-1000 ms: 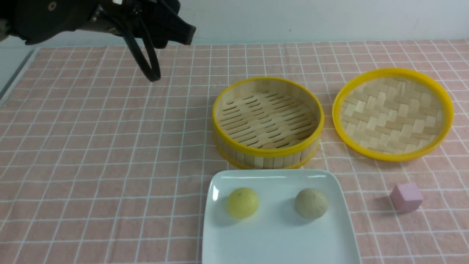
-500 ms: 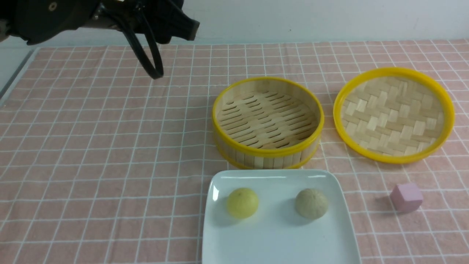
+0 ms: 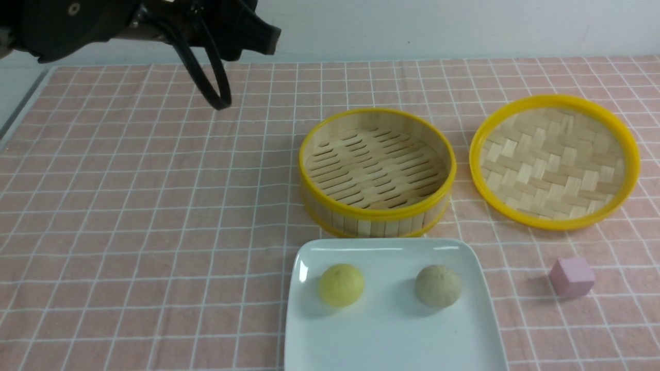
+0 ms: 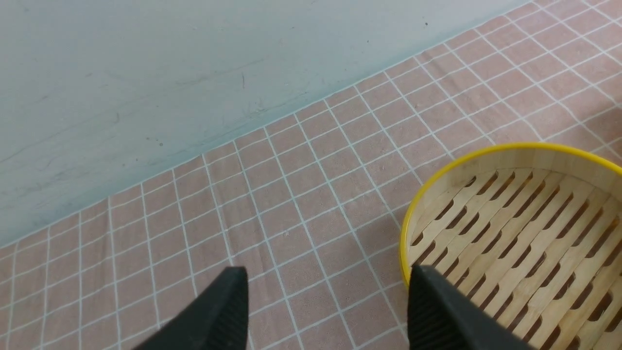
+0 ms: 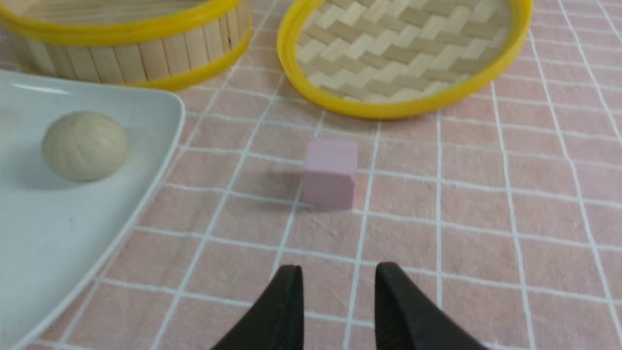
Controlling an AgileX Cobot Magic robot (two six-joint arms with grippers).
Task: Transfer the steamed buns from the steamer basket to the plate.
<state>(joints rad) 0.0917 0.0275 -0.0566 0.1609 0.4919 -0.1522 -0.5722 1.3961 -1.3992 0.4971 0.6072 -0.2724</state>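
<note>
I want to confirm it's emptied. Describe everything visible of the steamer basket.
The steamer basket is round and deep, of pale bamboo by its look, with glossy yellow rims at top and bottom, a wall of upright slats and a slatted floor with slot gaps. It stands upright and empty on the pink checked cloth, just behind the white plate; whether they touch is unclear. The woven lid lies apart on its right.

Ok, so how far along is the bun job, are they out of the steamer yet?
Done: the yellow bun and the beige bun both sit on the plate, and the steamer basket is empty. In hand: nothing; the left pincer and right pincer are open with nothing between them. Left: no bun to move.
</note>
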